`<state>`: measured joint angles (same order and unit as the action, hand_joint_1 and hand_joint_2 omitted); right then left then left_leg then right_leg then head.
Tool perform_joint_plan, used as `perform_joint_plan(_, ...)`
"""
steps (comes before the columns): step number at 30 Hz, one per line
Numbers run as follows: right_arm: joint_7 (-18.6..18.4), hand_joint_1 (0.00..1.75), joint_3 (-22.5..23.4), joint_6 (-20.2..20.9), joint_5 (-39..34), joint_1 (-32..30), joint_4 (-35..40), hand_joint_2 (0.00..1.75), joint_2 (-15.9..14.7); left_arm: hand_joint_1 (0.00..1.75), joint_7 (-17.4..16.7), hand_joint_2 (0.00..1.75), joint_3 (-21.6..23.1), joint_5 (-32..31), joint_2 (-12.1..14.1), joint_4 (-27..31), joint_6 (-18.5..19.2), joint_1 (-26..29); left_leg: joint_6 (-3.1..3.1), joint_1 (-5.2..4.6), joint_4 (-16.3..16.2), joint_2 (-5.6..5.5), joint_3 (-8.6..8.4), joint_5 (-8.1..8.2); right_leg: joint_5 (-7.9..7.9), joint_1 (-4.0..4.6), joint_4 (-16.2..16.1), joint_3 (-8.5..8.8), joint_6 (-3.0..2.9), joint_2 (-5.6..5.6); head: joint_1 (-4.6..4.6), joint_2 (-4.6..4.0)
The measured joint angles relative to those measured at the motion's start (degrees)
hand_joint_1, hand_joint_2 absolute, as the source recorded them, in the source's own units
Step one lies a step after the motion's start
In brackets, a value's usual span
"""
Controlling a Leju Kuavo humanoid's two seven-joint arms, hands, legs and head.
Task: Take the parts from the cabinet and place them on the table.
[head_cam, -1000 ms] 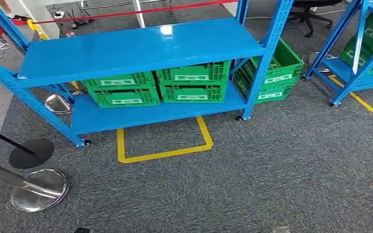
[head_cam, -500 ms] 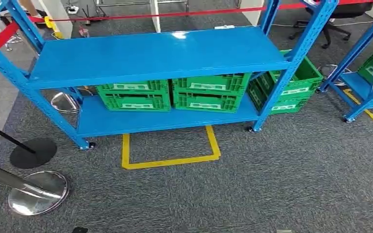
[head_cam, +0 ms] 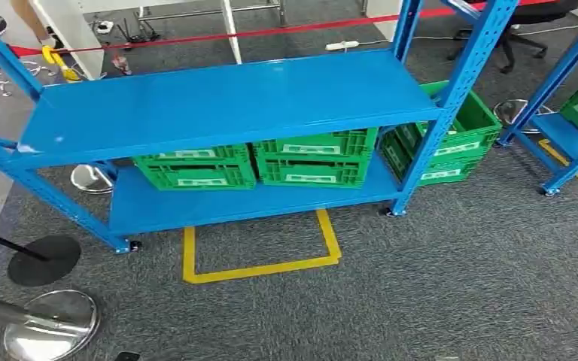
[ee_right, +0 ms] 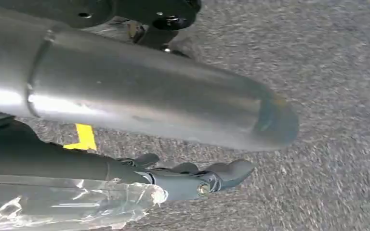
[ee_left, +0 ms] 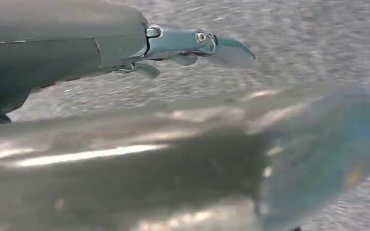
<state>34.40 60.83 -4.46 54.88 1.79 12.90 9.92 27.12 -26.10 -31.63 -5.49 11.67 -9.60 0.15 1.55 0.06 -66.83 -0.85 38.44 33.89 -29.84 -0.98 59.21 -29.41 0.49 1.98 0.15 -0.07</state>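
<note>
Several green crates are seen in the head view, none of them in the wrist views. Going from the left, a chrome stanchion base (head_cam: 45,331) and a black stanchion base (head_cam: 43,259) stand on the grey carpet (head_cam: 459,286). The blue cabinet (head_cam: 226,105) follows, with a bare upper shelf. On its lower shelf (head_cam: 218,203) the left stack (head_cam: 196,169) and the middle stack of crates are set side by side, touching. A yellow taped outline (head_cam: 260,263) is marked on the carpet just in front of the cabinet. The right stack (head_cam: 451,139) sits behind the cabinet's right post, and a second blue rack (head_cam: 572,128) stands at the far right.

White labels are fixed to the crate fronts, but their writing is too small to be read. What lies in the crates cannot be told, so the parts are not made out.

The left hand (ee_left: 192,45) is shown hanging over the carpet in the left wrist view, its fingers stretched out and nothing held. The right hand (ee_right: 197,178) is shown likewise in the right wrist view, fingers apart and empty, with crinkled clear plastic wrap (ee_right: 67,202) just beside its wrist.
</note>
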Motion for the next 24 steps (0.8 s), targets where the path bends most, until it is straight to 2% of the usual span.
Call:
perform_joint_plan(1,0.0,0.0,0.0,0.0,0.0,0.1,0.0,0.0,0.0,0.0,0.0,0.0,-0.1,0.0,0.0,0.0,0.0,0.2,-0.15,0.04,3.8,-0.55,-0.37,-5.18,-0.71,-0.05,-0.1,0.79,0.25,0.48,-0.02,0.0)
perform_joint_plan(2,-0.1,0.0,0.0,-0.1,0.0,0.1,0.0,0.0,0.0,0.0,0.0,0.0,-0.3,0.0,0.0,-0.2,0.0,0.4,-0.31,0.09,7.3,-1.57,0.09,-10.19,-1.42,0.04,0.1,1.23,0.61,0.97,-0.13,-0.02)
perform_joint_plan(3,-0.1,0.0,0.0,-0.3,0.1,0.2,0.0,0.0,0.0,0.0,0.0,0.0,-0.4,0.0,0.0,-0.2,-0.1,0.6,-0.43,-0.1,8.4,-1.69,-0.03,-10.13,-2.08,0.08,-0.3,1.05,1.0,1.8,-0.4,0.0)
perform_joint_plan(4,-0.2,0.0,0.1,-0.3,0.0,0.3,0.0,0.0,0.0,0.0,0.0,0.0,-0.5,0.0,0.1,-0.2,-0.1,0.7,-0.7,-0.3,8.6,-1.51,-0.67,-9.77,-2.8,-0.02,-1.3,1.75,1.37,2.3,-0.17,0.0)
perform_joint_plan(5,-0.1,0.0,0.1,-0.3,0.1,0.1,0.0,0.0,0.0,0.0,0.0,0.0,-0.5,0.0,0.1,-0.2,-0.2,0.6,-1.2,-0.26,9.6,-1.4,-1.39,-9.82,-1.65,0.0,-0.4,3.19,1.94,2.54,-0.57,0.0)
perform_joint_plan(6,-0.1,0.0,0.1,-0.4,0.1,-0.1,0.0,0.0,0.0,0.0,0.0,0.0,-0.5,0.0,-0.1,-0.2,-0.2,0.3,-1.55,-0.22,9.9,-0.89,-2.6,-10.14,-1.68,0.13,-1.1,3.84,2.27,2.48,-0.04,-0.02)
perform_joint_plan(7,-0.1,0.0,0.1,-0.4,0.1,-0.1,0.0,0.0,0.0,0.0,0.0,0.0,-0.5,0.0,-0.2,-0.2,-0.2,0.2,-2.09,-0.05,10.1,-0.52,-3.82,-10.34,-2.05,0.14,-0.1,3.67,2.48,1.44,-0.02,0.04)
perform_joint_plan(8,-0.1,0.0,0.1,-0.5,0.1,0.2,0.0,0.0,0.0,0.0,0.0,0.0,-0.6,0.0,-0.1,-0.2,-0.2,0.2,-2.57,-0.09,10.1,-0.06,-4.73,-9.9,-2.0,0.33,3.2,2.25,2.57,-0.32,0.3,-0.05)
perform_joint_plan(9,-0.1,0.0,0.1,-0.5,0.1,0.5,0.0,0.0,0.0,0.0,0.0,0.0,-0.6,0.0,0.0,-0.2,-0.2,0.1,-3.09,-0.2,10.1,0.4,-5.37,-9.35,-2.32,0.39,8.2,-0.85,2.55,-1.08,0.44,0.0)
perform_joint_plan(10,-0.1,0.0,0.0,-0.4,0.2,0.6,0.0,0.0,0.0,0.0,0.0,0.0,-0.7,0.0,0.0,-0.2,-0.2,0.0,-3.28,-0.29,10.1,0.74,-5.98,-8.69,-3.93,0.42,12.7,-4.06,2.59,-1.36,0.22,-0.02)
perform_joint_plan(11,-0.1,0.0,0.0,-0.4,0.1,0.5,0.0,0.0,0.0,0.0,0.0,0.0,-0.8,0.0,-0.1,-0.2,-0.2,0.0,-3.38,-0.39,10.1,0.84,-6.64,-7.95,-6.84,0.44,15.8,-6.81,2.64,-1.43,0.26,0.0)
perform_joint_plan(12,-0.1,0.0,0.0,-0.4,0.1,0.3,0.0,0.0,0.0,0.0,0.0,0.0,-0.8,0.0,-0.1,-0.2,-0.2,0.0,-3.41,-0.43,10.1,0.83,-7.58,-7.11,-10.04,0.46,17.0,-8.79,2.57,-1.43,0.28,0.0)
perform_joint_plan(13,-0.1,0.0,0.0,-0.5,0.1,0.1,0.0,0.0,0.0,0.0,0.0,0.0,-0.9,0.0,-0.1,-0.2,-0.2,0.1,-3.43,-0.44,10.1,0.81,-8.75,-6.19,-11.85,0.51,16.2,-9.95,2.58,-1.44,0.46,0.0)
perform_joint_plan(14,-0.1,0.0,0.1,-0.4,0.0,-0.1,0.0,0.0,0.0,0.0,0.0,0.0,-0.9,0.0,-0.1,-0.2,-0.2,0.1,-3.43,-0.5,10.1,0.8,-9.96,-5.32,-11.72,0.6,14.2,-10.31,2.52,-1.45,0.52,0.0)
perform_joint_plan(15,-0.1,0.0,0.1,-0.4,0.0,-0.1,0.0,0.0,0.0,0.0,0.0,0.0,-0.9,0.0,-0.2,-0.2,-0.2,0.2,-3.43,-0.58,10.1,0.8,-11.2,-4.4,-9.56,0.75,11.0,-10.27,2.22,-1.48,0.7,0.0)
perform_joint_plan(16,-0.1,0.0,0.1,-0.5,0.1,-0.2,0.0,0.0,0.0,0.0,0.0,0.0,-0.9,-0.1,-0.2,-0.2,-0.3,0.2,-3.39,-0.72,10.2,0.84,-12.41,-3.43,-4.41,1.05,7.1,-10.17,1.54,-1.68,0.85,0.0)
perform_joint_plan(17,-0.1,0.0,0.2,-0.6,0.1,-0.4,0.0,0.0,-0.1,0.0,0.0,0.0,-0.9,-0.2,-0.4,-0.3,-0.3,0.3,-3.31,-0.78,10.2,0.85,-13.02,-2.56,3.43,1.56,3.4,-10.36,0.72,-2.24,0.96,0.0)
perform_joint_plan(18,-0.2,0.0,0.2,-0.8,0.3,-0.5,0.0,0.0,-0.2,0.0,0.0,0.0,-1.0,-0.2,-0.3,-0.3,-0.3,0.2,-3.09,-1.18,9.9,0.59,-13.91,-1.49,5.15,1.77,2.0,-10.66,0.72,-1.84,0.94,0.0)
perform_joint_plan(19,-0.2,0.0,0.2,-0.9,0.4,-0.4,0.1,0.0,-0.2,0.0,0.0,0.0,-1.0,-0.2,-0.5,-0.3,-0.3,-0.1,-2.78,-1.36,10.6,0.68,-14.51,-0.38,5.06,1.74,2.1,-9.33,0.6,-1.72,0.64,0.0)
perform_joint_plan(20,-0.2,0.0,0.2,-1.0,0.5,-0.4,0.1,0.0,-0.2,0.0,0.0,0.0,-1.0,-0.4,-0.5,-0.3,-0.3,-0.1,-2.55,-1.39,10.1,0.66,-15.78,-0.89,5.86,1.58,1.4,-8.82,0.3,-1.5,0.48,0.0)
perform_joint_plan(21,-0.1,0.0,0.2,-1.0,0.6,-0.2,0.1,0.0,-0.2,0.0,0.0,0.0,-1.0,-0.4,-0.4,-0.3,-0.3,-0.1,-2.24,-1.44,9.1,0.65,-15.39,-1.81,6.31,1.53,1.4,-7.97,0.02,-1.55,0.55,0.0)
perform_joint_plan(22,-0.1,0.0,0.2,-1.0,0.6,0.0,0.1,0.0,0.0,0.0,0.0,0.0,-1.0,-0.4,-0.1,-0.3,-0.4,-0.2,-1.93,-1.53,7.4,0.65,-14.87,-2.24,6.36,0.93,0.9,-7.0,-0.03,-1.68,0.52,0.02)
perform_joint_plan(23,-0.1,0.0,0.2,-0.9,0.7,0.2,0.1,0.0,0.0,0.0,0.0,0.0,-1.0,-0.4,-0.3,-0.3,-0.4,-0.3,-1.53,-1.56,4.0,0.68,-13.29,-3.2,6.06,0.82,0.5,-6.18,-0.23,-1.8,0.15,0.0)
perform_joint_plan(24,-0.1,0.0,0.2,-0.9,1.0,0.2,0.1,0.0,-0.1,0.0,0.1,0.0,-1.0,-0.5,-0.3,-0.3,-0.5,-0.5,-1.1,-1.23,0.3,0.69,-10.77,-2.77,5.58,0.66,0.1,-5.55,-0.39,-1.9,-0.24,0.0)
